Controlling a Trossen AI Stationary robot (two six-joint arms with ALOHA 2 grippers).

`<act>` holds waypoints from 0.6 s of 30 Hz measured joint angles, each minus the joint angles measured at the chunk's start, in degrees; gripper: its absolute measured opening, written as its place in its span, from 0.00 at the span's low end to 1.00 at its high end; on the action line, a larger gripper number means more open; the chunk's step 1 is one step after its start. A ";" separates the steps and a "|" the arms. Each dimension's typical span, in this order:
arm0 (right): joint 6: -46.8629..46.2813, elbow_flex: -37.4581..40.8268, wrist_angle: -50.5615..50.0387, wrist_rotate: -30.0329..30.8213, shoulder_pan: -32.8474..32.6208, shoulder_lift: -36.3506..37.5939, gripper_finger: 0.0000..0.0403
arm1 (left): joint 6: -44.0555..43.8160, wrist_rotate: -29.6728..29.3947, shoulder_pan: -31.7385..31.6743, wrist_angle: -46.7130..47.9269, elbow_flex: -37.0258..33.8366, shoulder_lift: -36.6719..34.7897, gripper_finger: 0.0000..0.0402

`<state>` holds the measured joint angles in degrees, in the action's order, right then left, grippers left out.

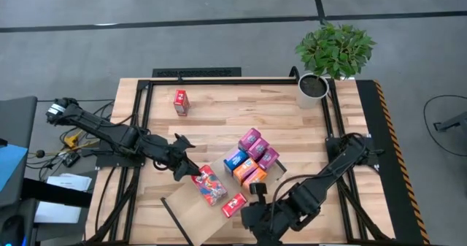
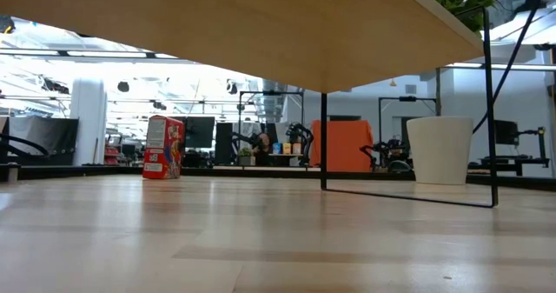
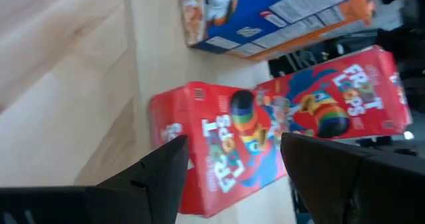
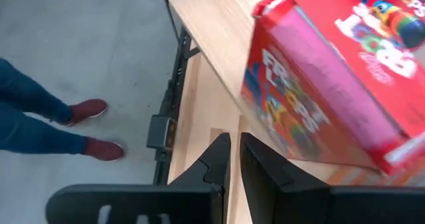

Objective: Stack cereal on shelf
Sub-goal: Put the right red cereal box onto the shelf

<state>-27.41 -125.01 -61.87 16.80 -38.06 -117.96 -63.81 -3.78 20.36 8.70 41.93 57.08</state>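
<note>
Two red cereal boxes (image 1: 209,185) sit side by side, one flat and one upright, on the pale shelf board (image 1: 182,213) near the table's front. My left gripper (image 1: 191,170) is open; its fingers (image 3: 166,177) point toward the nearer red box (image 3: 219,144). One of the two red boxes (image 1: 233,204), with a pink side (image 4: 319,91), is on the board just beyond my right gripper (image 1: 250,208), which is shut with nothing between its fingers (image 4: 232,151). Several pink, blue and orange boxes (image 1: 252,158) are bunched mid-table. One red box (image 1: 181,101) stands upright at the far left. My left gripper comes at the red box slanting down from the table's left. Its fingertips overlap the box's printed front (image 3: 199,137) in the wrist view, and I cannot tell whether they touch it.
A potted plant (image 1: 332,56) stands at the far right corner. Black frame rails (image 1: 219,80) run around the tabletop. In the low view the shelf's underside (image 2: 261,23) and thin black legs (image 2: 323,141) cross overhead. A person's feet (image 4: 86,111) show on the floor past the near edge.
</note>
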 joint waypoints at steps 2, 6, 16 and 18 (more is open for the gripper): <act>0.76 0.02 0.52 0.10 0.34 -0.78 0.15 | -0.10 0.28 0.00 0.09 0.00 0.00 0.57; 0.96 -0.03 1.08 -0.60 0.96 -1.81 0.15 | -0.94 1.32 0.00 -0.39 0.00 0.00 0.57; 1.05 0.04 0.02 -1.27 0.98 -2.11 0.15 | -2.58 0.97 -0.44 7.46 0.00 0.02 0.57; 1.06 0.04 0.24 -1.34 0.98 -2.09 0.15 | -2.75 1.09 -0.44 6.94 0.00 0.03 0.57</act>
<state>-26.35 -124.97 -61.63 15.46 -37.08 -120.05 -66.57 -2.70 19.92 15.64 41.93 57.11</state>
